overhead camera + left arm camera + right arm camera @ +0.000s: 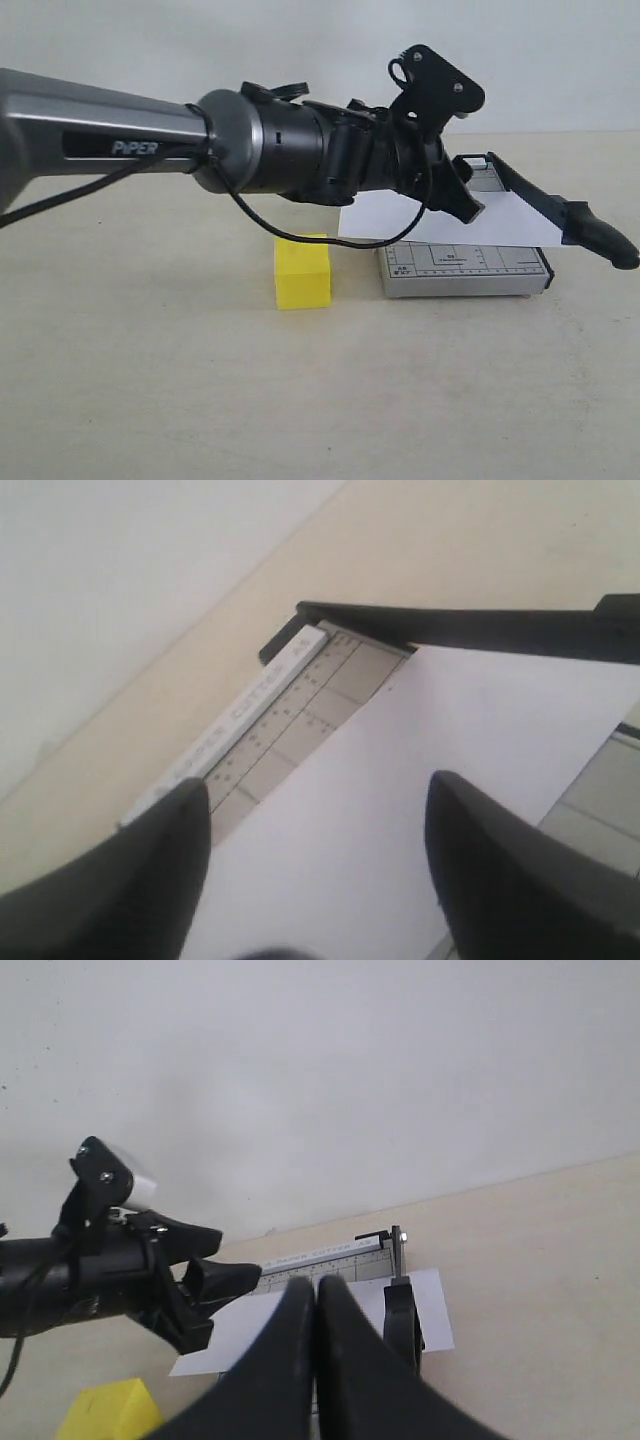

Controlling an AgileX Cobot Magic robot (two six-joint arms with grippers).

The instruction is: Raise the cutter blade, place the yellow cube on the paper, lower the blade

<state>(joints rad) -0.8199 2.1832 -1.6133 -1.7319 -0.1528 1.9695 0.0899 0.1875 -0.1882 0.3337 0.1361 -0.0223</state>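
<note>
Quick status from my end. The left gripper point(318, 785) is out over the paper cutter base point(465, 270). Its two fingers point(500, 870) are spread wide with nothing between them, and in the left wrist view there's just the paper point(510, 222) underneath the gap. The fingertips don't touch the sheet but hang above it.

The right gripper point(316, 1285) is pinched all the way closed and isn't holding anything. It sits back from the cutter, and from the outside camera I don't see it at all.

The paper lies flat across the grey gridded base. Its left end sticks out past the base's left edge, and its right end reaches the cutter blade point(600, 236). The blade runs along the right side of the base, from the hinge at the back to the fat rounded handle that pokes out past the front right corner. It's raised, with the handle up off the base. It isn't seated on the paper.

The yellow cube point(302, 272) is sitting on the beige table point(150, 380), off the paper. It's near the base's left side with a visible gap between them. A black cable point(262, 222) droops off the left arm just above the cube.
</note>
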